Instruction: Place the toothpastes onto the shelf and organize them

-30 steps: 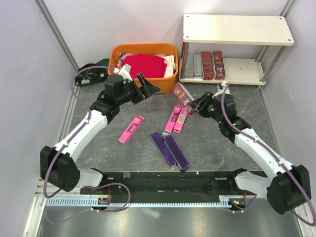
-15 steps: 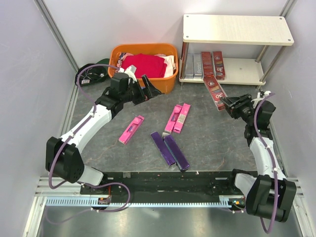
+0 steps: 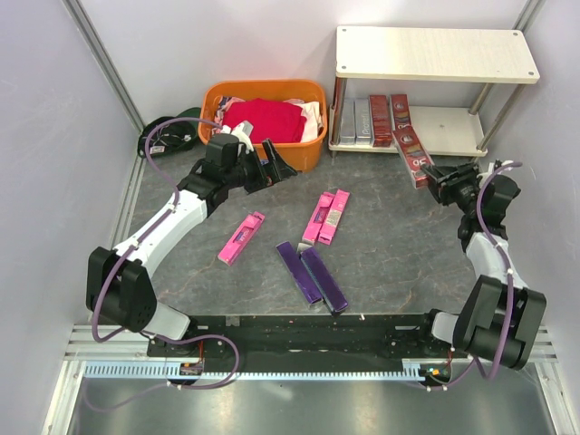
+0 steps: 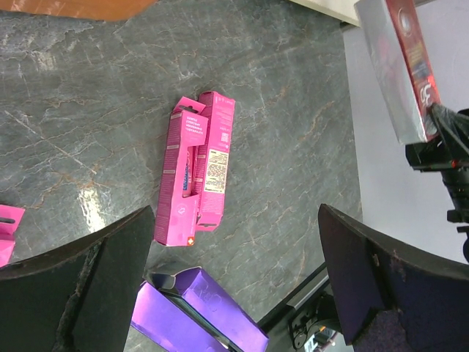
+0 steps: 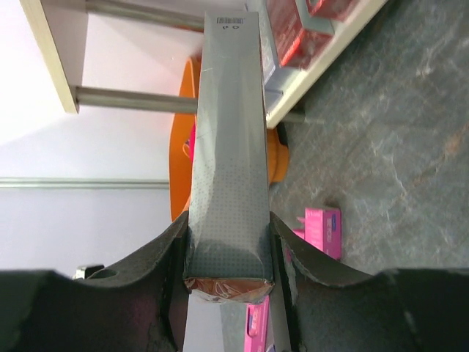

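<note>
Reaching toward shelf, right tool clamping dark red toothpaste box.

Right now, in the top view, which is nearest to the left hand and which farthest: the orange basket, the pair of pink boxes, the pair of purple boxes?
1. The orange basket, just beside the left hand.
2. The pair of pink boxes, mid-table.
3. The pair of purple boxes, nearer the arm bases.

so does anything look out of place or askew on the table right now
Nothing looks spilled, but a pink pair, a lone pink box and a purple pair lie loose at mixed angles, while the boxes on the shelf stand tidy.
</note>
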Robot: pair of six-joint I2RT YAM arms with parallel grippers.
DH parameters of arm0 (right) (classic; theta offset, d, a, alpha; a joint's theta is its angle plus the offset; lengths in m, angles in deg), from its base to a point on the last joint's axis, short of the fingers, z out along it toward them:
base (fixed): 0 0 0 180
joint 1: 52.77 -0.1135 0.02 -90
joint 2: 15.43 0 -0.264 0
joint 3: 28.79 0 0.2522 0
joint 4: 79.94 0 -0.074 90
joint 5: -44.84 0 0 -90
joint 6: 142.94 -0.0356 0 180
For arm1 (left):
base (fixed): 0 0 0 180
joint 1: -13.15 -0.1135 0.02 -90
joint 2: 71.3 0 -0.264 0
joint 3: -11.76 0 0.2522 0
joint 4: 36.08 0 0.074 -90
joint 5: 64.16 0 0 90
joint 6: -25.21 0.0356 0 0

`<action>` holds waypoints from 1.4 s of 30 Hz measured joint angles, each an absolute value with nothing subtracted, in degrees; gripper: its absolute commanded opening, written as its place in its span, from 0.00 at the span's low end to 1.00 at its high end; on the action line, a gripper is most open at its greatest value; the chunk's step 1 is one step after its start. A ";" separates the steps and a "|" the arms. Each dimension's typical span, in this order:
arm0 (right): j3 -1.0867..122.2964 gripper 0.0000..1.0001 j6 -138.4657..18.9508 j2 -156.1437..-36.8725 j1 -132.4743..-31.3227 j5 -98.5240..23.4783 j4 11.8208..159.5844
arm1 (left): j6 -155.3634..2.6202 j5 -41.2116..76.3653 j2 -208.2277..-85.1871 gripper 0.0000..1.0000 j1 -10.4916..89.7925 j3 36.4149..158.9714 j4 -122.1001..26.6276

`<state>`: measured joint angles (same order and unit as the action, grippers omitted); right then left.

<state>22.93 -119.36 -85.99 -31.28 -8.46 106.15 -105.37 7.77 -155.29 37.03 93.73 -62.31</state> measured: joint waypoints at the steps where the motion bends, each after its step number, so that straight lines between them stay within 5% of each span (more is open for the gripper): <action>1: 23.60 0.35 -119.53 -87.02 -31.30 -8.96 106.96 | -105.33 7.77 -155.29 1.00 37.01 93.73 -62.35; 24: 45.39 0.34 -124.19 -120.61 -34.18 -21.09 121.98 | -103.73 9.06 -155.33 1.00 37.03 94.08 -64.71; 42: 62.90 0.41 -124.23 -139.17 -35.84 -23.58 120.45 | -103.69 9.28 -156.25 1.00 37.03 94.38 -65.00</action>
